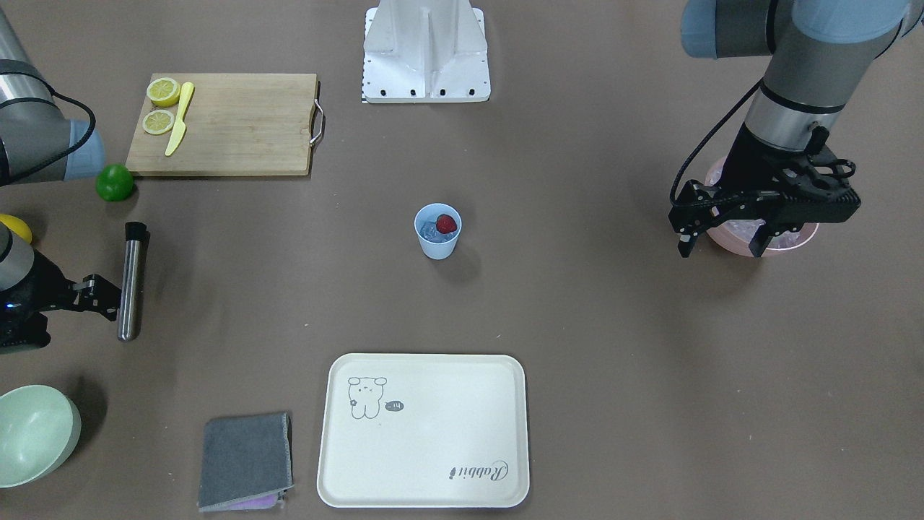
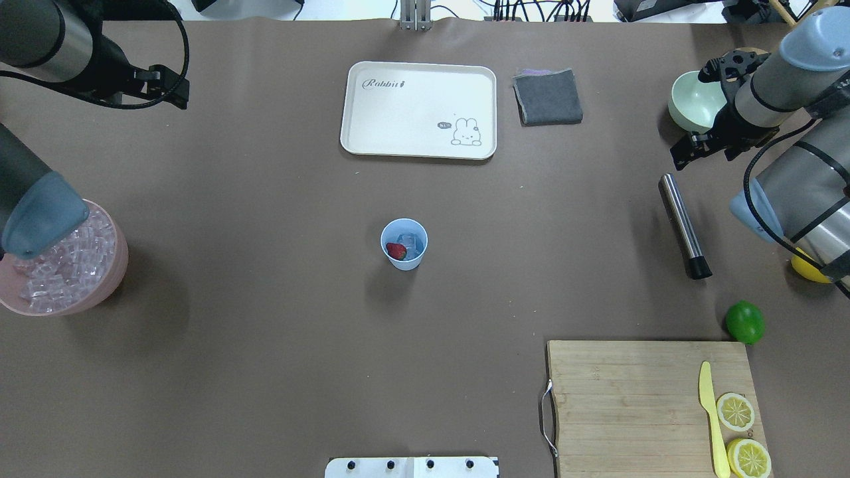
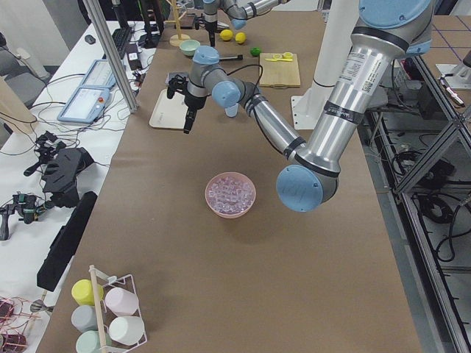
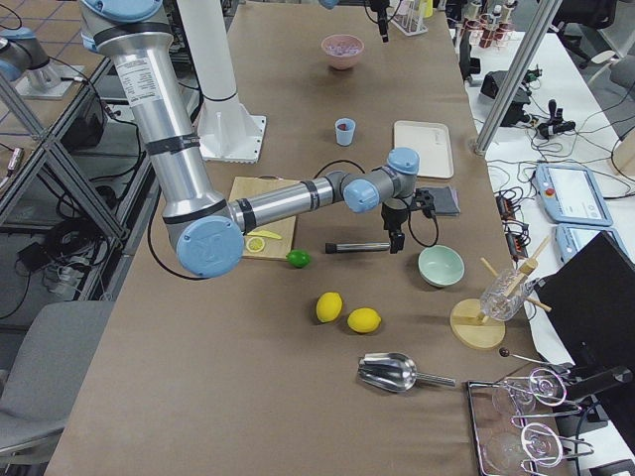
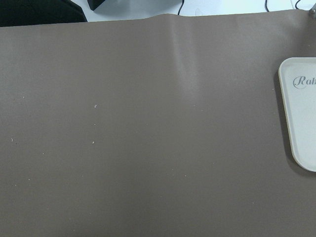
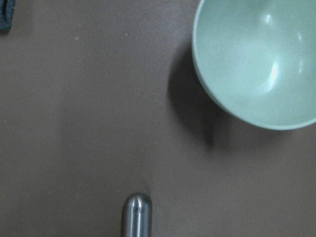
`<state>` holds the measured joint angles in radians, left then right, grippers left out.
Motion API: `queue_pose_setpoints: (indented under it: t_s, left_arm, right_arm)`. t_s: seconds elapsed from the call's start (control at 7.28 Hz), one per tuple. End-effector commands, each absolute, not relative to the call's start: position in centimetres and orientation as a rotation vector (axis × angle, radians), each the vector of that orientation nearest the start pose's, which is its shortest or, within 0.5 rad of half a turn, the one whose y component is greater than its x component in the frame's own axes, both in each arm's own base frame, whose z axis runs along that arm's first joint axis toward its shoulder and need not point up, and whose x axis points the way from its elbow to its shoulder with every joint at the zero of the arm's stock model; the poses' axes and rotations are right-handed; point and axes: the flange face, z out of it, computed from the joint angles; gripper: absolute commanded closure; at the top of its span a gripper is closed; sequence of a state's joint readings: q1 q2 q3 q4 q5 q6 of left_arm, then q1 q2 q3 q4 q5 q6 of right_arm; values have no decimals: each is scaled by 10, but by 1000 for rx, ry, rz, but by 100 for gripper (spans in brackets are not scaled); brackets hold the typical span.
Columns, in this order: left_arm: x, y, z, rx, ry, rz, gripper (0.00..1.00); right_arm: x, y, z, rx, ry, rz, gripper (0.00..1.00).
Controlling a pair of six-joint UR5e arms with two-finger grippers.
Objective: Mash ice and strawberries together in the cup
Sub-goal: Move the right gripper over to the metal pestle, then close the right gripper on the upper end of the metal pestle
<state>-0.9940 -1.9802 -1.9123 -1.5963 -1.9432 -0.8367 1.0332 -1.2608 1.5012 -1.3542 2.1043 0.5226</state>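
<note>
Nearest the front-facing camera, a cream tray [image 1: 426,462], a folded grey cloth [image 1: 245,458] and a pale green bowl [image 1: 36,433] are noted along the desk edge. None is in use.

Further in, a steel muddler [image 1: 131,285] is seen lying flat on the desk. The right tool [image 1: 97,296] is poised just beside its plain end. How far its jaws are parted cannot be told, as the fingers are not shown clearly in any close view. Nothing is held by it; the muddler rests on the desk.

At mid-desk the cup [image 1: 437,245] is found upright, well apart from both arms. Inside it the strawberry [image 1: 446,224] is seen whole, lying against the ice [image 1: 429,231]. No crushing is evident.

Level with the cup, the left tool [image 1: 722,244] is held raised, jaws spread wide and empty. It is lined up in this view with a pink bowl [image 1: 794,242] of spare cubes, though the overhead view places it well beyond that bowl.

Farther back a lime [image 1: 115,182], a cutting board [image 1: 238,130] with lemon halves [image 1: 163,92] and a yellow knife [image 1: 178,119] are recorded, then the robot base [image 1: 426,50].

Progress is judged as follows: loading of the cup is done; mashing is not yet begun. The muddler is yet to be grasped, carried to the cup, stood on end and pressed down repeatedly. The light cup is judged likely to tip unless steadied.
</note>
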Motion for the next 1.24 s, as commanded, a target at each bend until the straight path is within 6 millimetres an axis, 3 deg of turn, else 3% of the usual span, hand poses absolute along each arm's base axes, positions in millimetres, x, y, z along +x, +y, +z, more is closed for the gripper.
queue_pose_setpoints:
  t_s: [0.0, 0.27, 0.69, 0.82, 0.96, 1.1]
  left_arm:
    - [241, -550, 281, 357, 763, -101, 2]
    - [240, -550, 279, 363, 764, -103, 3]
    - [241, -550, 279, 362, 762, -102, 2]
    - [240, -550, 279, 364, 761, -104, 2]
    - [241, -550, 278, 363, 763, -102, 3]
    - [240, -551, 278, 365, 762, -104, 3]
  right_arm:
    - [-279, -585, 523, 134, -688, -169, 0]
    - [-284, -580, 542, 139, -711, -185, 0]
    - [-292, -576, 542, 121, -725, -176, 1]
    - [-298, -573, 540, 109, -733, -163, 6]
    - [-300, -572, 535, 106, -739, -145, 27]
    - [-304, -570, 535, 93, -741, -123, 42]
